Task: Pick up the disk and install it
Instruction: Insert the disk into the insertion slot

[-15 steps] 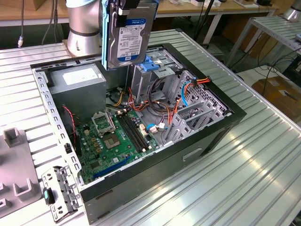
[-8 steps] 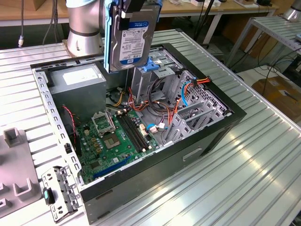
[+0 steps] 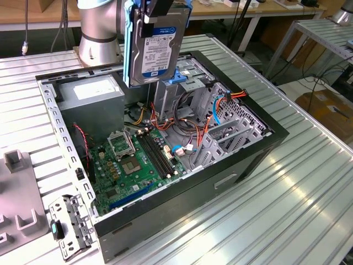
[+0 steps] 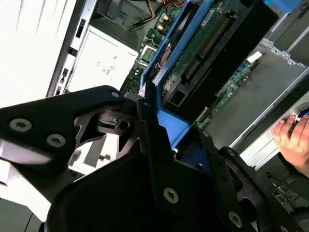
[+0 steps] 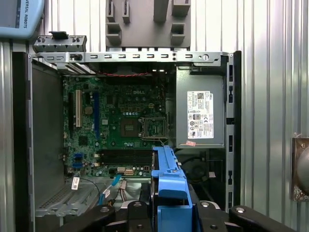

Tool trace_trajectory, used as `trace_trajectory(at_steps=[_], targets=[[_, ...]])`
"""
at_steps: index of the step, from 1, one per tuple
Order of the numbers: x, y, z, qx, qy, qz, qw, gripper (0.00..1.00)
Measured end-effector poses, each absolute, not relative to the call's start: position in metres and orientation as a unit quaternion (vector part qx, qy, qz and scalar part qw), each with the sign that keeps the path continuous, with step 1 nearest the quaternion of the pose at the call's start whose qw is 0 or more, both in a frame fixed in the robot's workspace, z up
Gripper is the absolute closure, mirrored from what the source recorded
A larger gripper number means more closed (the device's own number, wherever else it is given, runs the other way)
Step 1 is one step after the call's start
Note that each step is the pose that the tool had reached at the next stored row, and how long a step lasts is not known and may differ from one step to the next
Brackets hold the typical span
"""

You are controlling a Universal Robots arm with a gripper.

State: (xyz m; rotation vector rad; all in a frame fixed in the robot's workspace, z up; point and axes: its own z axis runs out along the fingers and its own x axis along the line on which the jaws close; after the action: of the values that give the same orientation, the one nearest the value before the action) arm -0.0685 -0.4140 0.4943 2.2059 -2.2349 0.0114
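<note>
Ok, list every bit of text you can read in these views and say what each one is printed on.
Only a little can be quoted reliably.
Label on the disk: black print on white with a blue band, too small to read except "1.0TB".
Sticker on the power supply: dense print and symbols, too small.
Motherboard: white markings, too small except "DELL".
Teach pendant: lettering cut off at the picture's edge.

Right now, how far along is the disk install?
Done: the disk is picked up, clamped upright in the hand at its blue rails. In hand: it hangs above the open computer case, near the grey metal cage. Left: the disk is not yet seated in the cage.
</note>
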Motion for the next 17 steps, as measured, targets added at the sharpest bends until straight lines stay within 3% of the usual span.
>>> trace_trajectory(at_steps=[17], targets=[[-0.0685,-0.4223,0.4943,0.702,-0.712,0.004,0.001,0.63]])
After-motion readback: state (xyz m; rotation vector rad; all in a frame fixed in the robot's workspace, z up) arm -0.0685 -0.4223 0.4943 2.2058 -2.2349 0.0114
